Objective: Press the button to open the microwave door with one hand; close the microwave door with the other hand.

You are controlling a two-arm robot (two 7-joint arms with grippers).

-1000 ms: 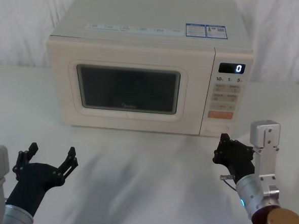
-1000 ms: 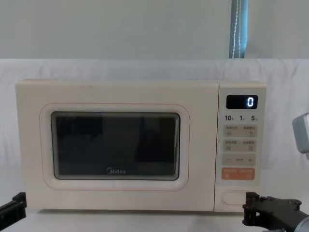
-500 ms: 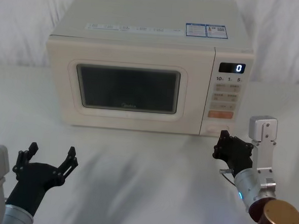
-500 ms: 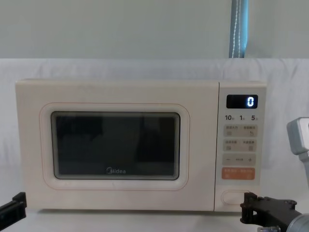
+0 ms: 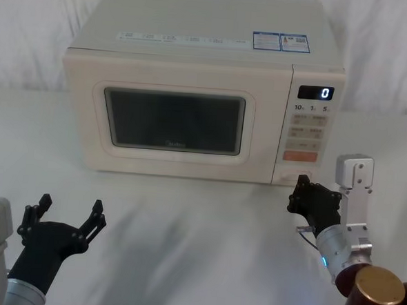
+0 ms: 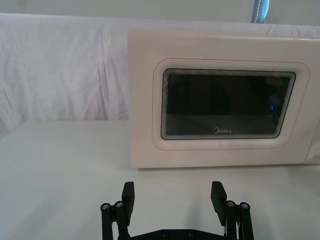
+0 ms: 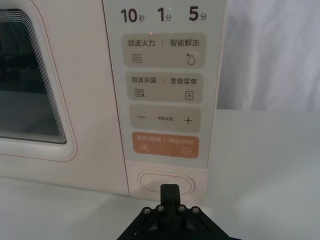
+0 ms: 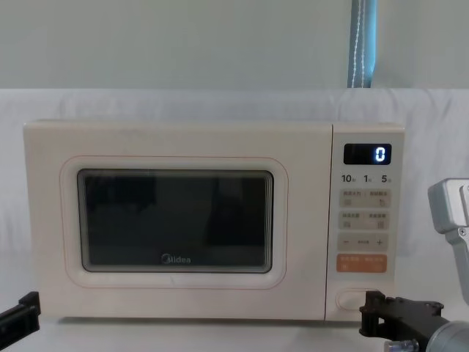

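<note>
- One right gripper (image 7: 169, 189), fingers pressed together, sits just before the button (image 7: 167, 182), at the microwave's (image 5: 194, 83) 5 o'clock corner.
- Door (image 8: 176, 220) closed.
- Risk: drifting toward 12 would strike the orange key (image 7: 165, 145).
- Left gripper (image 5: 64, 220) waits spread.

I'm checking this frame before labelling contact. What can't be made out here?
- Whether the right gripper touches the button: right wrist view, its shut tip covers the key's lower edge.
- Button in chest view: partly hidden behind that gripper.
- Left gripper: cut off by the chest view's edge.
</note>
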